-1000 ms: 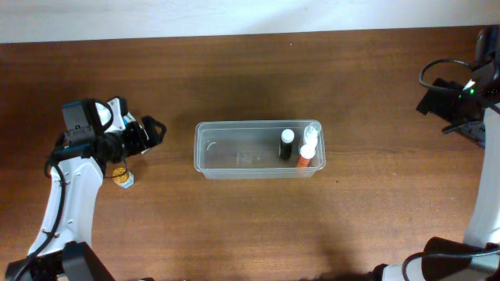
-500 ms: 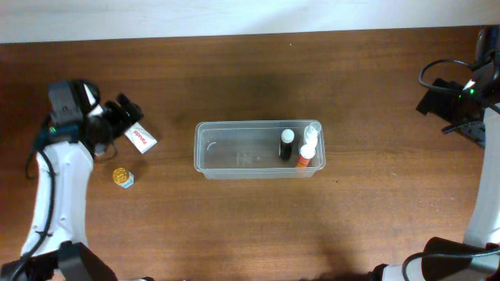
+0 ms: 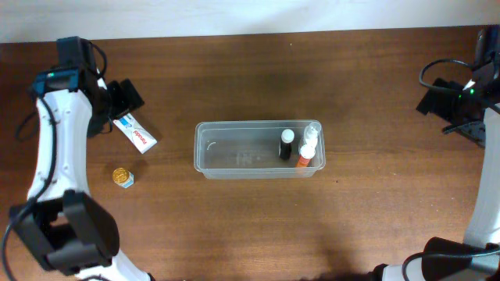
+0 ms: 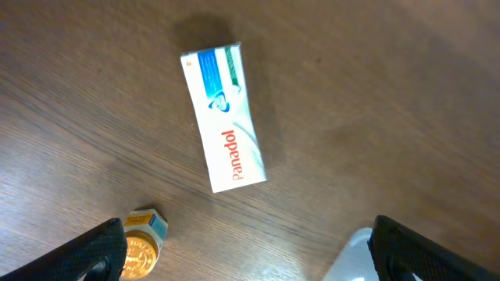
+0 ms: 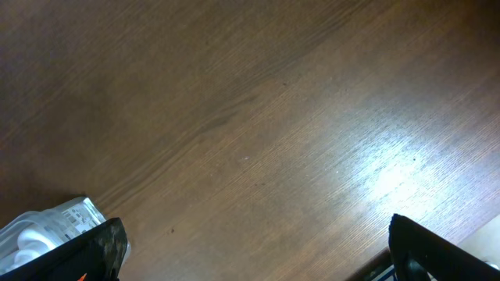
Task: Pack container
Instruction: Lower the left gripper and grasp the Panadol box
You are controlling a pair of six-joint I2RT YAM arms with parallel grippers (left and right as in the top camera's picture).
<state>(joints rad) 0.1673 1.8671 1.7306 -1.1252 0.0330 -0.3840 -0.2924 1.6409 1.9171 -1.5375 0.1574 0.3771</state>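
The container (image 3: 234,158), a clear rectangular tub, lies mid-table. At its right end stand a black bottle with a white cap (image 3: 287,145), an orange-labelled bottle (image 3: 305,156) and a clear bottle (image 3: 312,130). A white Panadol box (image 3: 134,133) (image 4: 223,117) lies flat on the wood left of the tub. A small gold-lidded jar (image 3: 122,177) (image 4: 141,250) sits nearer the front. My left gripper (image 3: 125,97) (image 4: 250,250) hangs open and empty just behind the box. My right gripper (image 3: 431,100) (image 5: 254,250) is open and empty at the far right, well away from the tub.
The tub's corner (image 4: 351,261) shows at the bottom right of the left wrist view. A clear bottle top (image 5: 47,230) shows at the bottom left of the right wrist view. The table's back edge meets a white wall (image 3: 250,16).
My left arm has swung back and to the left, uncovering the white box that it hid a second ago. The jar, the tub and my right arm have not moved.
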